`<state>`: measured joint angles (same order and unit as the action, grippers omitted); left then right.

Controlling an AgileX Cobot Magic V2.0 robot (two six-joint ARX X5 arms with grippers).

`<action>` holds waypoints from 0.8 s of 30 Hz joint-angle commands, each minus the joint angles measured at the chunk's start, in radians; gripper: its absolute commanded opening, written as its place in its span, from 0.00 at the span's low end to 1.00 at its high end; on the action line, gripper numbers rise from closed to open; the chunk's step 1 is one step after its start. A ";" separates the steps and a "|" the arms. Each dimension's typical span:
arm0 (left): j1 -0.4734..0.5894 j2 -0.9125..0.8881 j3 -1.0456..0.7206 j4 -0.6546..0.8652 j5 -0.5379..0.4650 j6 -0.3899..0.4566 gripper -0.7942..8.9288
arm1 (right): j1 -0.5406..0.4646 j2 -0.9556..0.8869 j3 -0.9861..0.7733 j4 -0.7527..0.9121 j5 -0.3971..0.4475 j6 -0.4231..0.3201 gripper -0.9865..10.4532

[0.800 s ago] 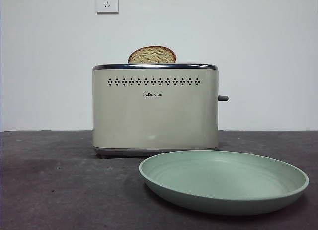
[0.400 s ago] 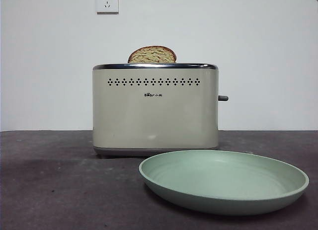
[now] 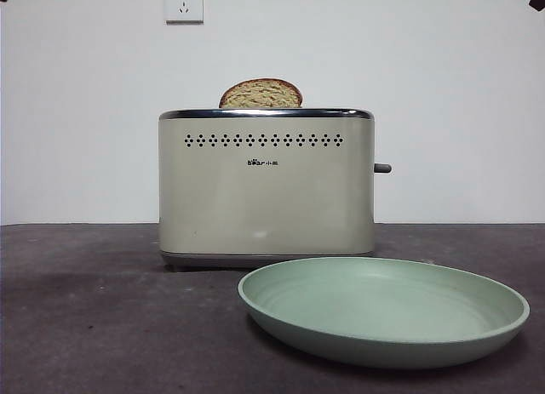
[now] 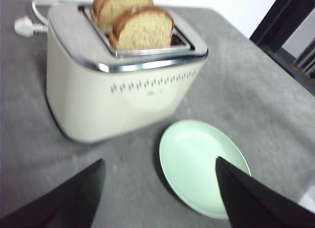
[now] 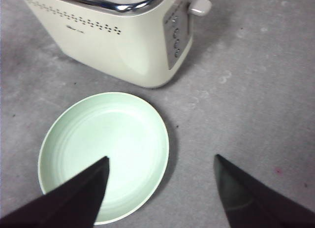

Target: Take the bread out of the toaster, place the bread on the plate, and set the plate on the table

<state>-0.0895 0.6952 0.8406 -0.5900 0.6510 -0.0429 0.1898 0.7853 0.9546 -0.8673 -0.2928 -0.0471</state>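
Black tips at both top corners of the front view have grown slightly since half a second ago. The left tool (image 4: 160, 193) hangs wide and empty. The tan speckled bread slice (image 3: 261, 94) stands in the boxy cream toaster (image 3: 266, 190) on the dark grey worktop (image 3: 102, 317). The pale mint-green round plate (image 3: 383, 313) lies just before it, below the wide, empty right tool (image 5: 161, 188).

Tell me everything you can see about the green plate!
The plate is round, wide and shallow, pale mint green with a raised rim and faint rings inside. It looks matte, maybe plastic. Nothing lies in it. It sits flat on the dark table, just in front of the cream toaster, apparently not touching it. Neither arm holds it; both grippers hover above with jaws open.
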 commanded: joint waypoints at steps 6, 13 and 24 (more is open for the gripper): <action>-0.040 0.118 0.050 0.163 0.000 0.006 0.49 | 0.005 0.005 0.016 0.005 -0.001 0.010 0.41; -0.122 0.335 0.200 0.223 -0.048 0.081 0.49 | 0.005 0.005 0.016 0.005 -0.001 0.010 0.41; -0.204 0.739 0.563 0.217 -0.077 0.186 0.48 | 0.005 0.005 0.016 0.003 0.003 0.010 0.41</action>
<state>-0.2878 1.4048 1.3735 -0.3767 0.5743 0.1101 0.1898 0.7853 0.9546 -0.8680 -0.2909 -0.0452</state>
